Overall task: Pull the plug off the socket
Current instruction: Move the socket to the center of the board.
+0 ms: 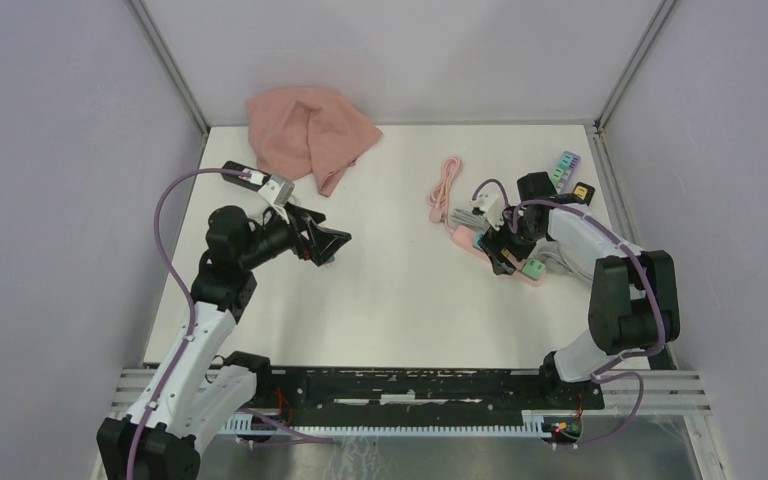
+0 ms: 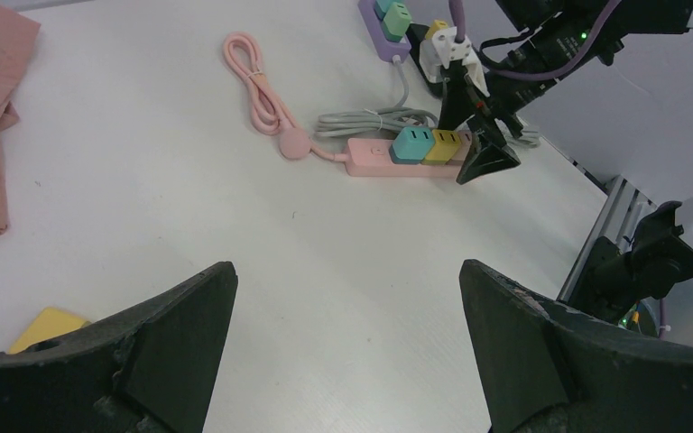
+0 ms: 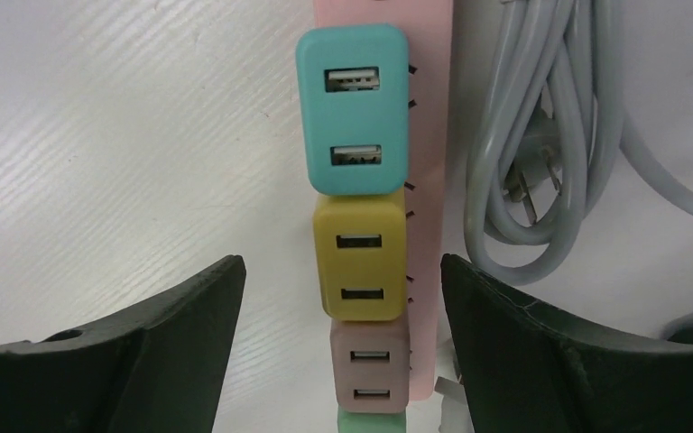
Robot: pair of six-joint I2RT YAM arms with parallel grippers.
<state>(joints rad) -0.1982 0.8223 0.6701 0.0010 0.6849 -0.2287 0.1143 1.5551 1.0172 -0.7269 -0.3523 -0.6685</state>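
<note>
A pink socket strip (image 3: 429, 180) lies at the right of the table (image 1: 390, 290), also seen as the pink strip (image 2: 370, 158). A row of plugs sits in it: teal (image 3: 352, 113), yellow (image 3: 361, 257), pink (image 3: 370, 365) and a green one (image 3: 370, 422) at the frame's bottom edge. My right gripper (image 3: 343, 280) hangs over the strip, open, one finger on either side of the yellow and pink plugs, with gaps to both. In the top view my right gripper (image 1: 505, 252) covers the strip's middle. My left gripper (image 1: 328, 245) stands open over bare table at the left, holding nothing.
A coiled grey cable (image 3: 528, 153) lies right beside the strip. A pink cable (image 1: 447, 190) trails off its far end. A purple strip with plugs (image 1: 563, 168) sits at the back right, a pink cloth (image 1: 310, 135) at the back, and a yellow object (image 2: 45, 325) is near my left gripper.
</note>
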